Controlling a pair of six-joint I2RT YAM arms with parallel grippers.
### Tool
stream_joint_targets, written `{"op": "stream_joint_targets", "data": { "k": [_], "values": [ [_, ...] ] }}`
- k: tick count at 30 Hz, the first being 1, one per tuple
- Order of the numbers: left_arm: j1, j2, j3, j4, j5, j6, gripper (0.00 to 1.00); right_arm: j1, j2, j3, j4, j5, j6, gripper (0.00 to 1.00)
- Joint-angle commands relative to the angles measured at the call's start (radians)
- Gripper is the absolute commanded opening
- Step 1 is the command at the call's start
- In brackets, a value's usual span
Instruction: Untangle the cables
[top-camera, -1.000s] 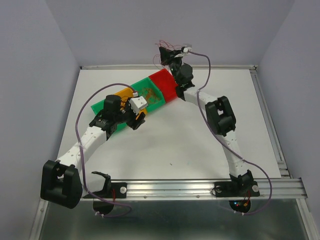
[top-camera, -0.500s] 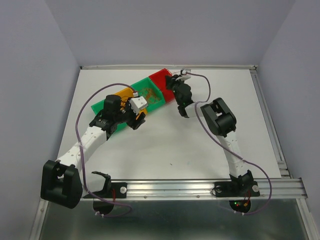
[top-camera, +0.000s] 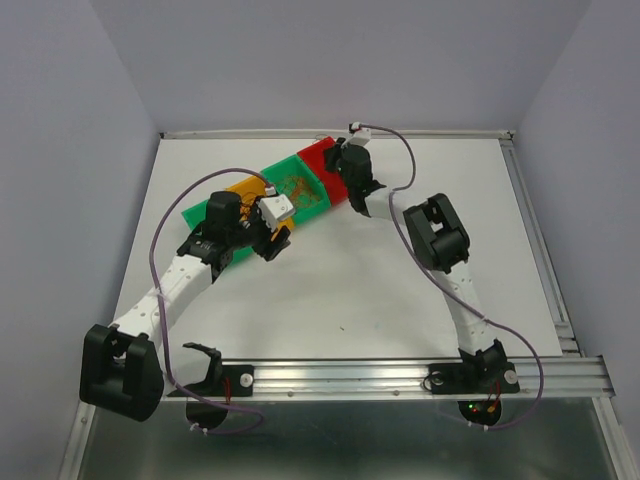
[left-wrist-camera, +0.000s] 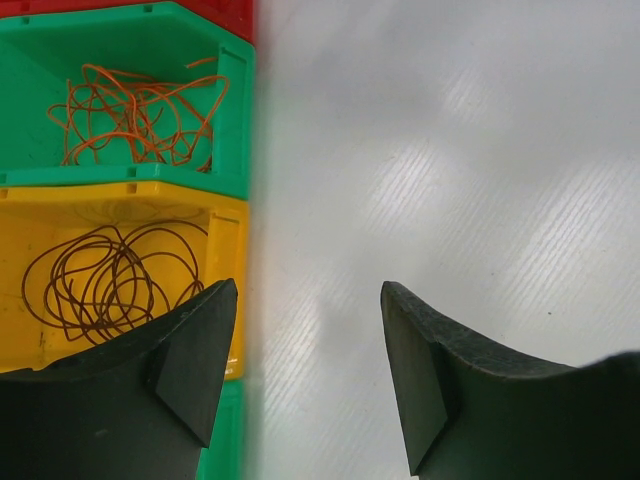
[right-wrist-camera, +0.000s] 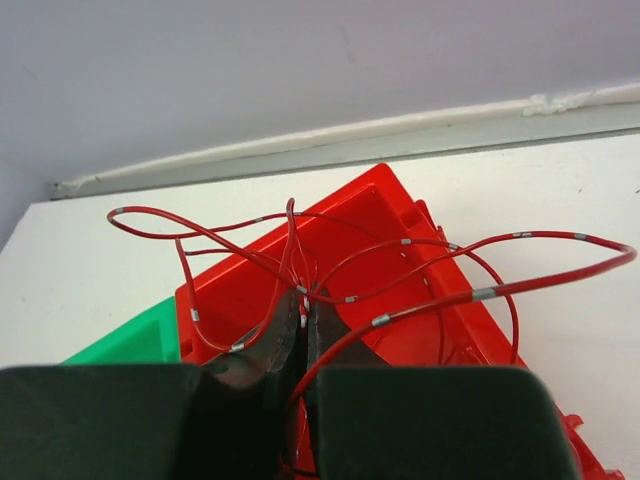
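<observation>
Above red bin (right-wrist-camera: 375, 205), cables (right-wrist-camera: 404, 242) seemingly crosswise, left-right.

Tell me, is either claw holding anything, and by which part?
The right gripper is shut on the red wires, pinching them where several loops cross, over the red bin. The left gripper is open and empty.

Smooth moulded plastic with a soft sheen in the red bin (right-wrist-camera: 395, 205) just beyond the right claw (right-wrist-camera: 303, 325). Same glossy plastic in the green bin (left-wrist-camera: 130, 40) and yellow bin (left-wrist-camera: 225, 240) left of the left claw (left-wrist-camera: 307, 295). Matt black, finely grainy plastic on both claws' fingers (left-wrist-camera: 190, 350). Shiny sheathing with small silvery bands on the red cables (right-wrist-camera: 480, 293) at the right claw's tips. Duller sheathing on the orange cables (left-wrist-camera: 130, 115) and brown cables (left-wrist-camera: 100, 285). White, faintly ribbed, semi-glossy desk (left-wrist-camera: 450, 150) ahead of the left claw.
</observation>
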Motion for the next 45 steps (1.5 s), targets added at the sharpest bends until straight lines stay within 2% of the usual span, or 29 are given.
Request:
{"op": "stream_joint_targets", "data": {
  "k": [1,3,7,15,20,24,28,32,45],
  "values": [
    [0.007,-0.033,-0.011,0.012,0.026,0.014,0.71,0.004,0.062,0.168,-0.307,-0.036,0.013,0.01],
    [0.007,-0.033,-0.013,0.012,0.028,0.015,0.71,0.003,0.111,0.260,-0.424,-0.056,-0.005,0.01],
    [0.007,-0.035,-0.011,0.008,0.031,0.018,0.71,0.001,0.156,0.317,-0.533,-0.041,-0.014,0.01],
    [0.007,-0.026,-0.010,-0.002,0.042,0.024,0.71,-0.008,0.178,0.383,-0.661,-0.084,-0.057,0.01],
    [0.007,-0.022,-0.008,-0.003,0.039,0.023,0.71,-0.006,0.155,0.435,-0.663,-0.070,-0.086,0.09],
    [0.007,-0.024,-0.010,-0.002,0.033,0.023,0.71,-0.008,0.092,0.466,-0.663,-0.003,-0.131,0.24],
    [0.007,-0.019,-0.008,-0.002,0.031,0.023,0.71,-0.008,0.058,0.489,-0.663,0.020,-0.163,0.24],
    [0.007,-0.012,-0.007,-0.002,0.030,0.023,0.71,-0.006,0.035,0.504,-0.663,0.019,-0.180,0.31],
    [0.007,-0.002,-0.005,-0.002,0.028,0.021,0.71,-0.006,0.018,0.544,-0.655,-0.003,-0.204,0.42]
  ]
}}
